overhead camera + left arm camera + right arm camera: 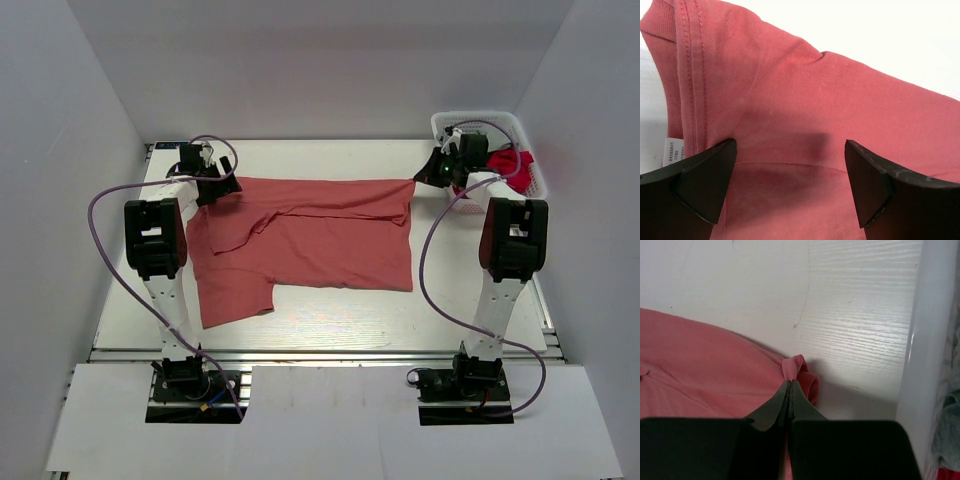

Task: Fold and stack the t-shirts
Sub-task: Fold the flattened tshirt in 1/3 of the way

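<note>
A salmon-red t-shirt (310, 240) lies spread on the white table, partly folded, with one sleeve toward the near left. My left gripper (215, 188) hovers open over its far left corner. In the left wrist view the two dark fingers (705, 180) stand wide apart above the cloth (805, 100), with a seam and a white label (672, 150) at the left. My right gripper (430, 176) is shut on the shirt's far right corner. In the right wrist view a small fold of the hem (797, 366) sticks out past the closed tips (791, 386).
A white basket (440, 125) stands at the back right, just beyond my right gripper, with a brighter red cloth (508, 160) in it. Its wall (922, 340) fills the right side of the right wrist view. White walls enclose the table on three sides.
</note>
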`<state>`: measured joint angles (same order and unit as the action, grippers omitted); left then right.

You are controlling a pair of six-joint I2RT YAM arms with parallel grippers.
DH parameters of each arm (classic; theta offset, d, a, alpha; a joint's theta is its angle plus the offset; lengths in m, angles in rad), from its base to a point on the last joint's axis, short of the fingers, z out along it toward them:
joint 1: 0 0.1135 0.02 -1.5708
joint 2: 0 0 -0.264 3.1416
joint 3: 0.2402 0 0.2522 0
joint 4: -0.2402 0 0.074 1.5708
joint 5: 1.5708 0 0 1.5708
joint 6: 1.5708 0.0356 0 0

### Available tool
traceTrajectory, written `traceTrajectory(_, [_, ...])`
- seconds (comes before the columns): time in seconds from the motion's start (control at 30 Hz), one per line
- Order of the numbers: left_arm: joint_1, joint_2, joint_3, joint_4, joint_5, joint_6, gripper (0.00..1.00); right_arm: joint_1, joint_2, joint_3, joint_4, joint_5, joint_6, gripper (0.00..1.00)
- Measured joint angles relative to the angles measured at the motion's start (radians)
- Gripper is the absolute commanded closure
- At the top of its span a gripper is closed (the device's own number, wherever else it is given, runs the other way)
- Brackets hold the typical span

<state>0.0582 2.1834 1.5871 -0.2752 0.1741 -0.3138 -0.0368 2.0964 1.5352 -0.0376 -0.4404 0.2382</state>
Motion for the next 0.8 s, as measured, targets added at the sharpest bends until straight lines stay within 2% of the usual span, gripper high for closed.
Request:
traceTrajectory(0.03, [0.000,0.001,0.003,-0.001,0.001,0.002,0.00,0.005,0.008,0.014,-0.009,0.014,-0.001,1.00])
traceTrajectory(0.07, [0.000,0.003,0.006,-0.001,0.003,0.002,0.00,0.010,0.017,0.027,-0.019,0.026,-0.004,0.96])
traceTrajectory(0.1, [0.001,0.003,0.007,-0.001,0.006,0.003,0.00,0.013,0.027,0.040,-0.030,0.039,-0.003,0.91])
traceTrajectory(0.13, [0.002,0.004,0.008,-0.001,0.009,0.003,0.00,0.016,0.037,0.051,-0.041,0.050,-0.004,0.80])
traceTrajectory(0.2, [0.003,0.004,0.010,-0.002,0.016,0.003,0.00,0.023,0.048,0.065,-0.061,0.068,-0.008,0.75])
traceTrajectory(0.23, [0.003,0.005,0.011,-0.003,0.020,0.003,0.00,0.026,0.050,0.068,-0.072,0.074,-0.010,0.62])
traceTrajectory(0.3, [0.005,0.005,0.012,-0.004,0.024,0.003,0.00,0.030,0.050,0.076,-0.095,0.094,-0.017,0.53])
traceTrajectory(0.33, [0.005,0.006,0.014,-0.005,0.027,0.003,0.00,0.031,0.050,0.082,-0.104,0.103,-0.022,0.45])
traceTrajectory(0.63, [0.006,0.014,0.026,-0.009,0.040,0.008,0.00,0.101,0.048,0.144,-0.172,0.146,-0.074,0.42])
traceTrajectory(0.8, [0.008,0.015,0.026,-0.009,0.044,0.010,0.00,0.171,0.016,0.108,-0.196,0.151,-0.076,0.42])
